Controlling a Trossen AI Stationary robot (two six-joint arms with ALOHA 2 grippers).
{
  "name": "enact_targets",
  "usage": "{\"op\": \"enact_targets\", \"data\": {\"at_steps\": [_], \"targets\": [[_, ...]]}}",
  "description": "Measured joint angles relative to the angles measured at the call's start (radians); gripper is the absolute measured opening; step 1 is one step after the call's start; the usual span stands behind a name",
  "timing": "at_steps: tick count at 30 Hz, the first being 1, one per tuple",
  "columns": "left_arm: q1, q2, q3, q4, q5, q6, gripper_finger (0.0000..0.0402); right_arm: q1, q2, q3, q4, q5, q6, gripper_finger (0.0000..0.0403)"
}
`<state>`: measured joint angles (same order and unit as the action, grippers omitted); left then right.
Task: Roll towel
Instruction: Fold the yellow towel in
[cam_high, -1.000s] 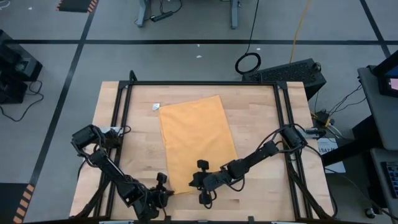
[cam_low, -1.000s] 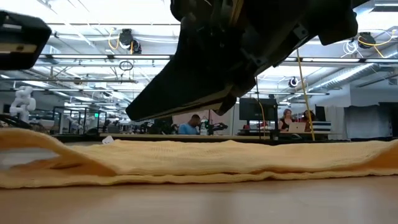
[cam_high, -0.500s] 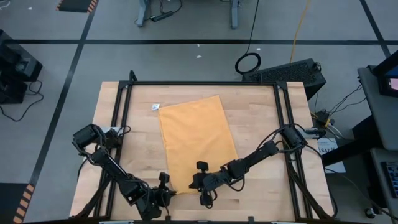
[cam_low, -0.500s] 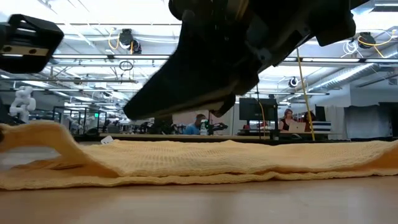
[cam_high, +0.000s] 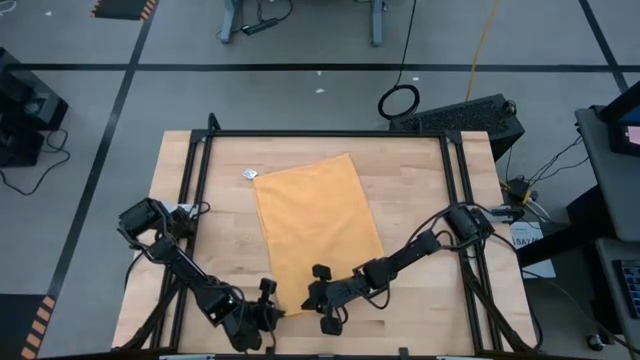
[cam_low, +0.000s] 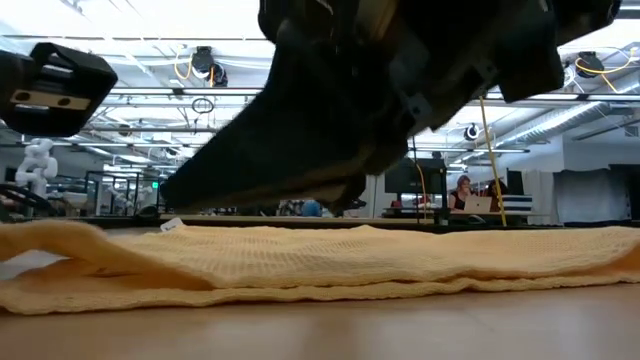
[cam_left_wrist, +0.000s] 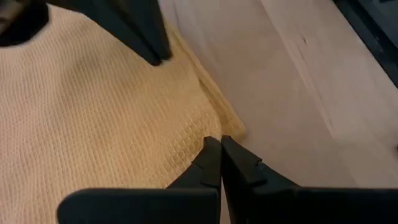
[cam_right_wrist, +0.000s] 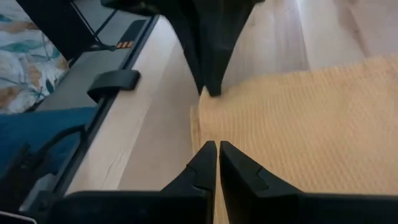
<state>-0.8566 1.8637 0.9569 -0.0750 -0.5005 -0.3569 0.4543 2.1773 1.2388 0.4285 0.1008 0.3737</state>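
The mustard-yellow towel (cam_high: 315, 225) lies spread flat on the wooden table, its small white tag (cam_high: 250, 173) at the far left corner. My left gripper (cam_high: 272, 312) is shut at the towel's near left corner. In the low view, the towel's near left part (cam_low: 70, 240) lies raised and folded over the rest. My right gripper (cam_high: 310, 298) is shut just to the right of it, over the towel's near edge. Its fingertips (cam_right_wrist: 216, 146) stand over the cloth, and I cannot tell whether they touch it. My left gripper is shut on the towel's near left corner (cam_left_wrist: 235, 127), its fingers slanting down from the table's near left side. One layer or several does not show. The corner part is lifted a little and bent over the towel, slack, while the rest lies on the table.
Black frame rails (cam_high: 200, 200) run along the table's left, right and far sides. Bare wood (cam_high: 425, 200) lies to the right of the towel. Both arms crowd the near edge. People (cam_low: 465, 190) sit far off in the room behind.
The towel's raised near left part has sunk and spread farther over the flat cloth, while the far part has shifted slightly left. My left gripper has turned a little at that corner. My right gripper has tipped further down over the near edge. Both have stayed shut.
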Motion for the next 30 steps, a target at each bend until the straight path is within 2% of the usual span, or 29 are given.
{"op": "enact_targets", "data": {"at_steps": [8,13,30], "targets": [[0.024,0.000,0.000,0.101,0.030,0.084,0.0007,-0.002,0.009,0.000,-0.015,0.001,-0.020,0.0011],[0.051,0.000,0.000,0.101,0.078,0.077,0.0007,-0.002,0.012,0.000,-0.020,0.000,-0.031,0.0011],[0.058,0.000,-0.001,0.147,0.107,0.074,0.0007,-0.002,0.031,0.000,-0.081,-0.025,-0.003,0.0011]]}}
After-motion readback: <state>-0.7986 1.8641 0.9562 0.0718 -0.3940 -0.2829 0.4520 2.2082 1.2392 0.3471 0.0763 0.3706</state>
